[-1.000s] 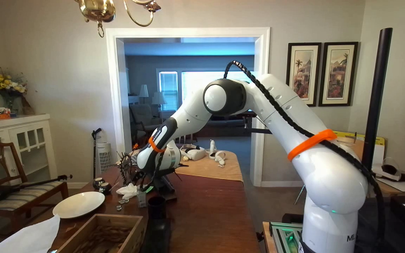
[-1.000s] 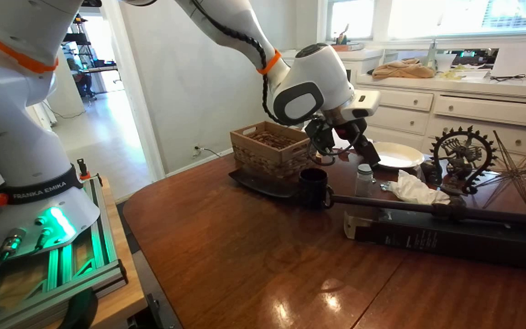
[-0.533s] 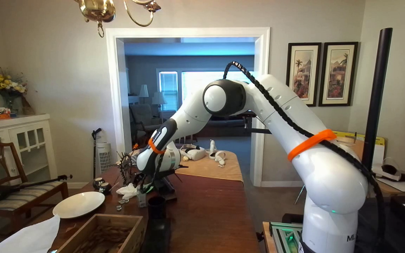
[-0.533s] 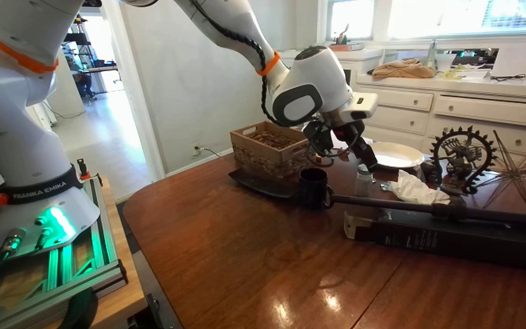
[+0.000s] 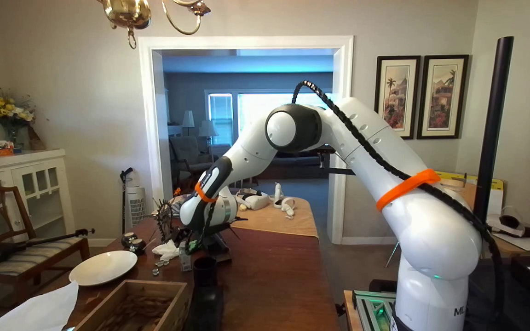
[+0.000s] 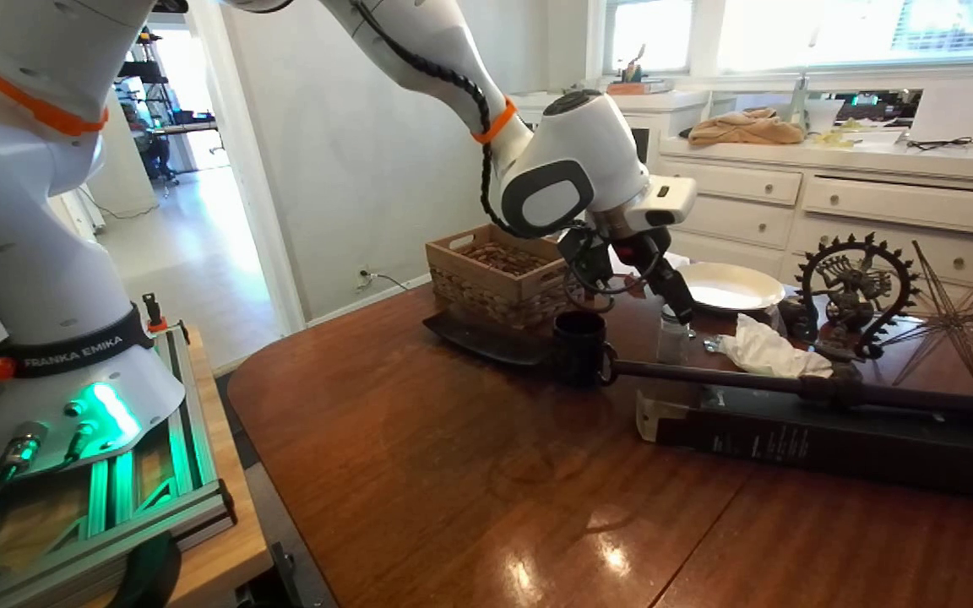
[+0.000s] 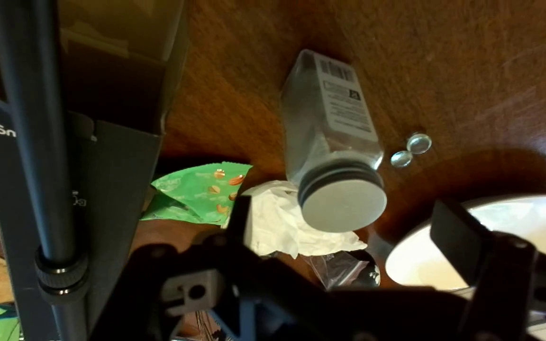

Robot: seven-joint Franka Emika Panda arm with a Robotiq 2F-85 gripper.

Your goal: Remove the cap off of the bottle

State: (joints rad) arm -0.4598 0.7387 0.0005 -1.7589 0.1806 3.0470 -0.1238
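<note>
A clear square bottle (image 7: 323,113) stands upright on the wooden table, with a label on one side. Its round whitish cap (image 7: 344,203) is on the neck. The bottle also shows in both exterior views (image 5: 185,262) (image 6: 672,344). My gripper (image 7: 349,225) is open and empty, with one finger to each side of the cap in the wrist view and neither seen touching it. In an exterior view the gripper (image 6: 682,314) is tilted, its fingertips at about cap height and partly hiding the cap.
A white plate (image 7: 420,260), crumpled tissue (image 7: 277,218), green packet (image 7: 197,194) and glass beads (image 7: 418,143) lie near the bottle. A black mug (image 6: 579,348), wooden basket (image 6: 495,283), long dark box (image 6: 790,431) with a rod on it, and metal statue (image 6: 858,291) stand around.
My gripper has moved slightly down, and a little left in an exterior view, so its fingertips now partly cover the cap there. The bottle has not moved.
</note>
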